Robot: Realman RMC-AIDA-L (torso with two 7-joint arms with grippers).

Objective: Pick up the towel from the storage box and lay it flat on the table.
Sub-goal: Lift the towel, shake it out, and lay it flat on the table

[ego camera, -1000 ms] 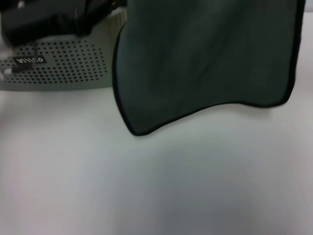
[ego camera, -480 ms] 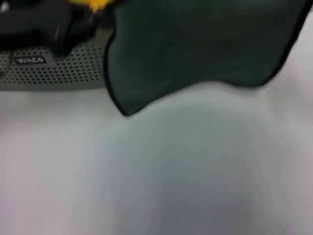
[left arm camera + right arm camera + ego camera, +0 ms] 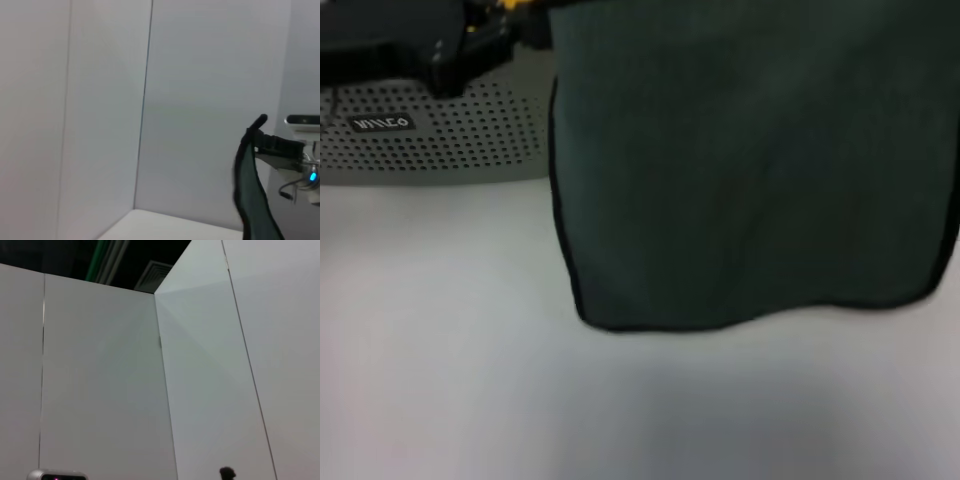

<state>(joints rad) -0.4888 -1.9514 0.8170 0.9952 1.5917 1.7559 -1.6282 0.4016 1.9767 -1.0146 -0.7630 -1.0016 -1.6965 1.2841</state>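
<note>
Grey-green towel [image 3: 750, 170] above table [image 3: 470, 400]

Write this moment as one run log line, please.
stage: towel out of storage box, hanging spread above table | right gripper: pinching towel's top corner | flat: not yet

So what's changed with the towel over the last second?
The towel now hangs lower and straighter: its bottom edge was curved with one corner drooping, and now runs nearly level, closer to the table. It also spreads wider, out past the picture's right edge. The left arm over the box has shifted a little. The box stayed put.
</note>
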